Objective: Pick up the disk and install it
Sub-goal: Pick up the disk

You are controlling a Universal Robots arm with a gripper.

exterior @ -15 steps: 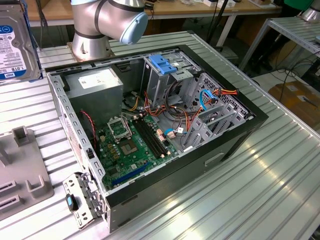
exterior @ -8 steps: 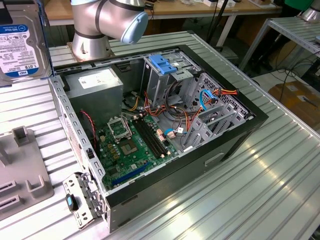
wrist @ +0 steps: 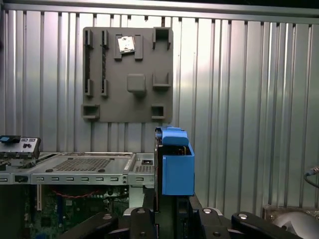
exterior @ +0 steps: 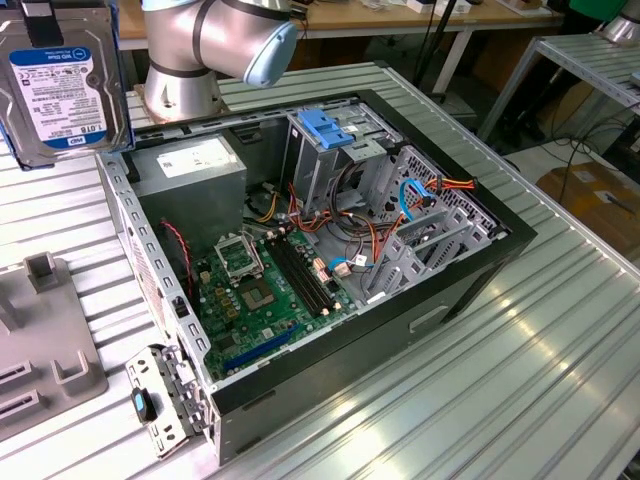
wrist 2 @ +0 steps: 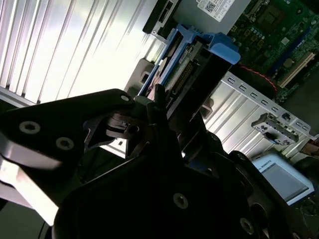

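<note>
The hand is clamped on the disk, carried on edge at the exterior view's upper left, outside the case. If the disk tilts in that narrow grip, it could jam at the bay or snag cables.

Exterior view looks down on PC case; both wrist views close-up on disk.
</note>
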